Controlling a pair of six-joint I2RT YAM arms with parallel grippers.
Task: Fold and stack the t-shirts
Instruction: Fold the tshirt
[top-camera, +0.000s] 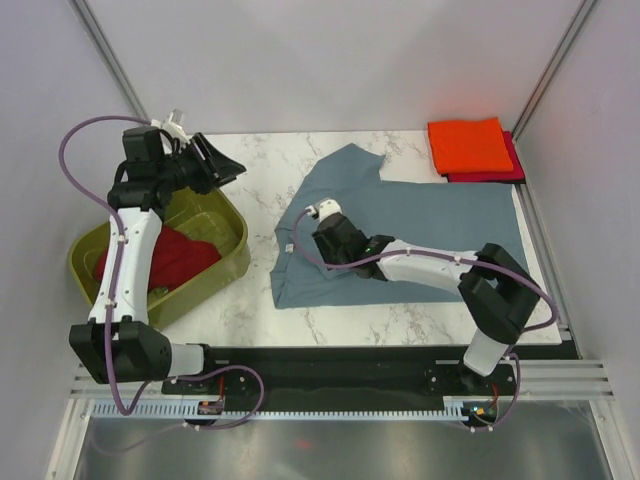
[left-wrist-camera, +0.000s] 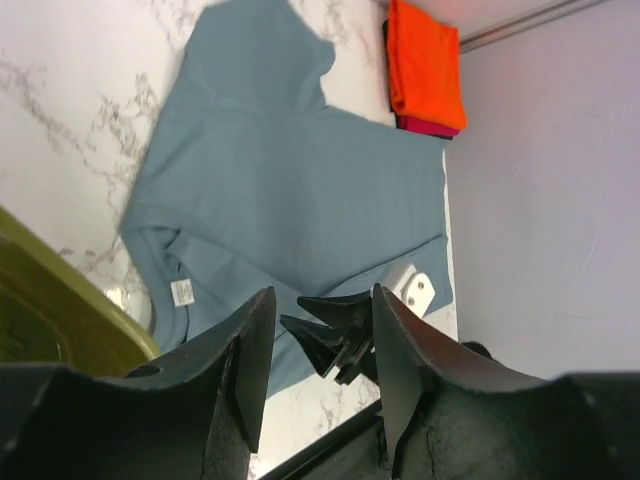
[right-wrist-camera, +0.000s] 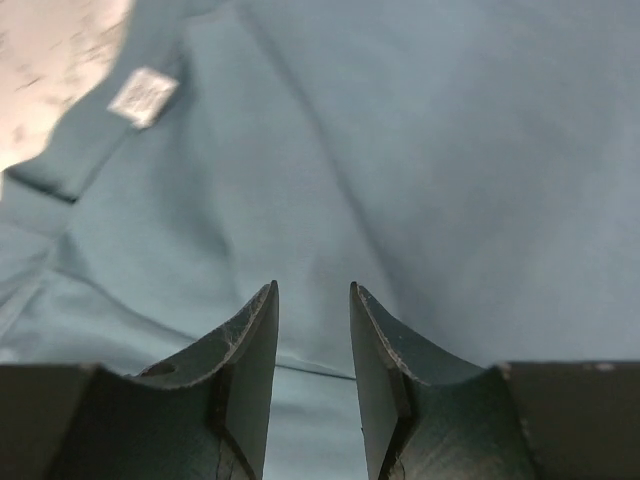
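Note:
A slate blue-grey t-shirt (top-camera: 430, 225) lies spread on the marble table, collar and label (right-wrist-camera: 142, 97) toward the left. My right gripper (right-wrist-camera: 313, 286) hovers open low over its left part, near the collar (top-camera: 310, 232), with only cloth showing between its fingers. A folded bright orange t-shirt (top-camera: 467, 145) rests on a folded magenta-red one (top-camera: 505, 172) at the back right corner. A dark red t-shirt (top-camera: 172, 258) lies bunched in the tub. My left gripper (left-wrist-camera: 324, 292) is raised and open above the tub's back corner (top-camera: 222, 163), holding nothing.
The olive-green plastic tub (top-camera: 228, 262) sits at the table's left edge. Grey walls (left-wrist-camera: 560, 200) close in on both sides and the back. A black rail (top-camera: 340, 362) runs along the near edge by the arm bases.

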